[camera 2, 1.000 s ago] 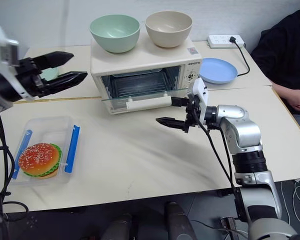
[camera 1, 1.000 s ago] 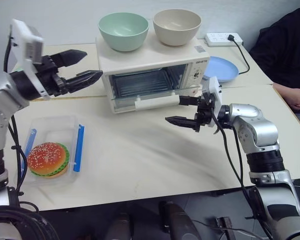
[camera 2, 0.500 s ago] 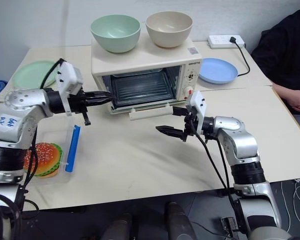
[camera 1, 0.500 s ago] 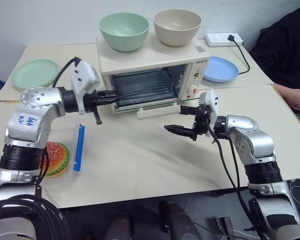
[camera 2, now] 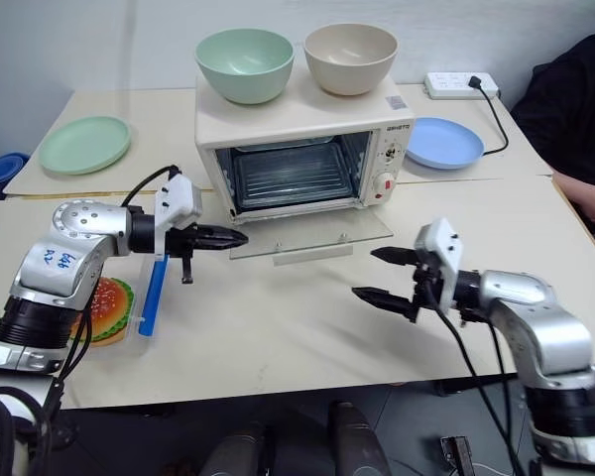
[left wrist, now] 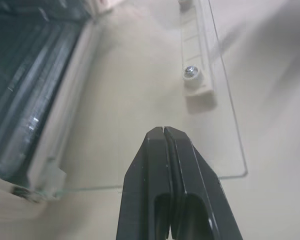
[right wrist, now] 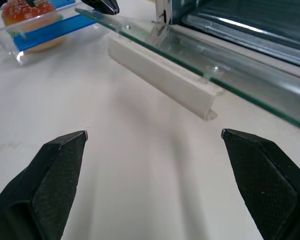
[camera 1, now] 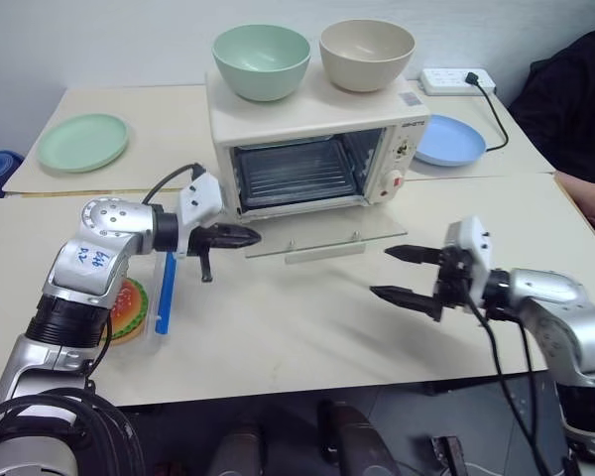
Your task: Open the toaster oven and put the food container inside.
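Now Open: Oven Door Laid Flat, Container Yet to Be Loaded

Pressed together and holding nothing, the left gripper point(camera 2: 228, 239) is seen at the left corner of the lowered glass door point(camera 2: 312, 235), seemingly to keep it down. To the left of it lies the food container point(camera 2: 129, 297), blue clip showing, burger inside, partly hidden by that arm. Across the door, the right gripper point(camera 2: 385, 276) is held spread wide and empty, clear of the white handle point(right wrist: 162, 75). Beyond both, the toaster oven point(camera 2: 302, 149) stands open, two bowls point(camera 2: 297, 58) left on top.
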Controlling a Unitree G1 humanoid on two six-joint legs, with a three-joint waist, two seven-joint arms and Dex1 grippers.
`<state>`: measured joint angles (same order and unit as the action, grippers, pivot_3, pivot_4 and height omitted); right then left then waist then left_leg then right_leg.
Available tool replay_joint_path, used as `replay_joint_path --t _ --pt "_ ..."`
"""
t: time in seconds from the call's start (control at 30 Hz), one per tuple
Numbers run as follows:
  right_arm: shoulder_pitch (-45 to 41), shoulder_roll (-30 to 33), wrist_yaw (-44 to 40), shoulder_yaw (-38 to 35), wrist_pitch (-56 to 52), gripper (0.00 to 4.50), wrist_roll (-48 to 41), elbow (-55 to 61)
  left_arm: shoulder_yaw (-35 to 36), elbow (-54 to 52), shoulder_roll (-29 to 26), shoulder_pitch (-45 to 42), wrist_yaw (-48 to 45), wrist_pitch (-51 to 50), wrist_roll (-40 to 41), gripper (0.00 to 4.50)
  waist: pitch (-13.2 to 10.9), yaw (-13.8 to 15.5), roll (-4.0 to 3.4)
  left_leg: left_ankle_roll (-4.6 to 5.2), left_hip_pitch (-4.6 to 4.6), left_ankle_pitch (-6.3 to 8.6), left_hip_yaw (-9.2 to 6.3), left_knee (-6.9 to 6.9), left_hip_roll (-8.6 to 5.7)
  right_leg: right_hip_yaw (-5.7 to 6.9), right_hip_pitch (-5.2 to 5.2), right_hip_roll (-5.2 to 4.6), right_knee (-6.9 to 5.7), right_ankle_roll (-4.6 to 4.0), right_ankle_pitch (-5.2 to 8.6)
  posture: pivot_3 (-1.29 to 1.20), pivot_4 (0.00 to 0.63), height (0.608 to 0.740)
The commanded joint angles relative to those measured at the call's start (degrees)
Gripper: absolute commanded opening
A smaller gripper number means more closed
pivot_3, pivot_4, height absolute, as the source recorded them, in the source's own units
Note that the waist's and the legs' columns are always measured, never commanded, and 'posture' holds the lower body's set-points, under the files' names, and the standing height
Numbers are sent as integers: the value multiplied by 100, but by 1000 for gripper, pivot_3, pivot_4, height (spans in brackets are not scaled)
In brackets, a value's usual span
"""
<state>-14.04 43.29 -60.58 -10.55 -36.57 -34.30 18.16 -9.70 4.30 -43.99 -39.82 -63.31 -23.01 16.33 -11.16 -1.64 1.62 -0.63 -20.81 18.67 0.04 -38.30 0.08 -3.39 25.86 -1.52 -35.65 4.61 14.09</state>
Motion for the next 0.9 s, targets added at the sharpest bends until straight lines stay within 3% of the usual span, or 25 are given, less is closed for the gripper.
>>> replay_joint_path --t 0.03,0.33,0.5,0.63,0.73,0.9 --pt "44 251 -34 -431 -201 4500 -495 499 -161 -195 -124 59 -167 31 -262 31 0 -16 1 2 11 -1 3 0 0 -2 -10 3 2 3 -2 0 150 740" --pt "-772 84 268 -73 -336 4500 -816 523 -214 -340 -160 200 -115 55 -752 31 -1 -9 2 8 39 -4 0 7 -2 -3 -38 22 4 3 -1 0 150 740" --pt "-1297 -49 129 348 -244 4500 -778 281 807 -1473 -359 374 170 -1312 98 31 -2 -6 3 11 23 -1 -8 6 4 2 -28 -5 5 4 -1 0 150 740" --pt "-1649 -139 -143 640 -179 4500 -773 63 2474 -2804 -439 894 990 -3393 1062 31 -2 -26 3 13 21 0 -10 8 9 3 -27 -8 -1 5 -2 0 150 740" --pt "-1783 -147 -390 821 -62 4500 -679 -135 3805 -3808 -192 1449 1602 -4977 1516 662 -2 -35 3 14 22 1 -15 9 10 6 -28 -8 1 5 -2 0 150 740" --pt "-2055 -269 -775 1135 177 4500 -506 -641 5657 -5531 602 2486 2058 -6767 1764 2197 -1 -13 6 13 29 2 -15 5 5 9 -33 -12 7 4 -2 0 150 740"
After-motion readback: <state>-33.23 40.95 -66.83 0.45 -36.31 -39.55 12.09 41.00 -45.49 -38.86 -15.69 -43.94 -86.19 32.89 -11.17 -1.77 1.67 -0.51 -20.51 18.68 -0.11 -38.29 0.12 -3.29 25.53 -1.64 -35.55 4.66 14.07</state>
